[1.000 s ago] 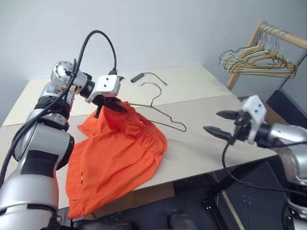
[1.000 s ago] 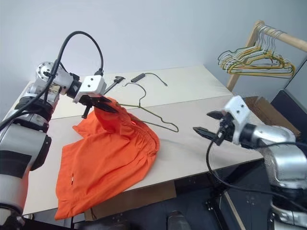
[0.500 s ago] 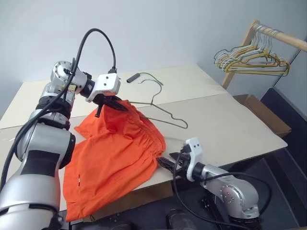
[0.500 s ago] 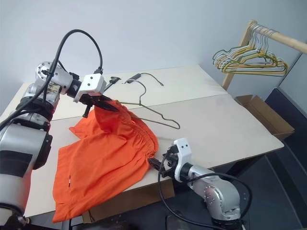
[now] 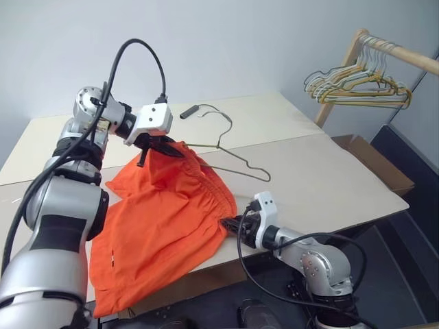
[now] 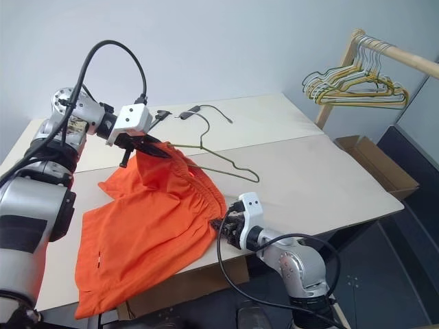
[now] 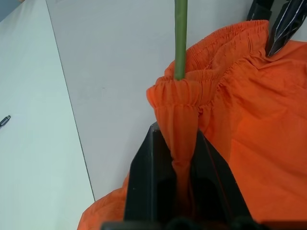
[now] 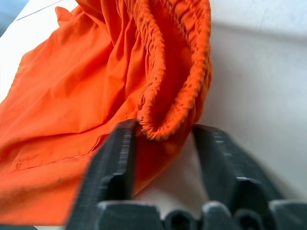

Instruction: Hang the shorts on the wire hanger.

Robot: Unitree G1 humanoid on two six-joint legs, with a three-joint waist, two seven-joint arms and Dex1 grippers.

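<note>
The orange shorts [image 5: 164,226] lie on the table, one leg hanging over the front edge. My left gripper [image 5: 161,147] is shut on the far part of their gathered waistband [image 7: 192,91] and holds it lifted. The wire hanger [image 5: 236,157] is held up off the table, one end of its wire [image 7: 181,38] running into the raised waistband. At the table's front edge my right gripper [image 5: 230,225] is open. Its fingers [image 8: 117,143] straddle the near fold of the waistband [image 8: 177,72]. One finger touches the cloth, and a gap shows beside the other.
The pale table [image 5: 322,178] stretches to the right of the shorts. A thin black stick with a cable [image 5: 192,110] lies at the back. To the far right a wooden rail [image 5: 394,49] carries a cluster of hangers [image 5: 357,86]. A cardboard box [image 5: 374,161] sits below it.
My right arm has swung in from the right and down to the front edge. Its fingers have narrowed around the shorts' near waistband. The left gripper has stayed where it was.
</note>
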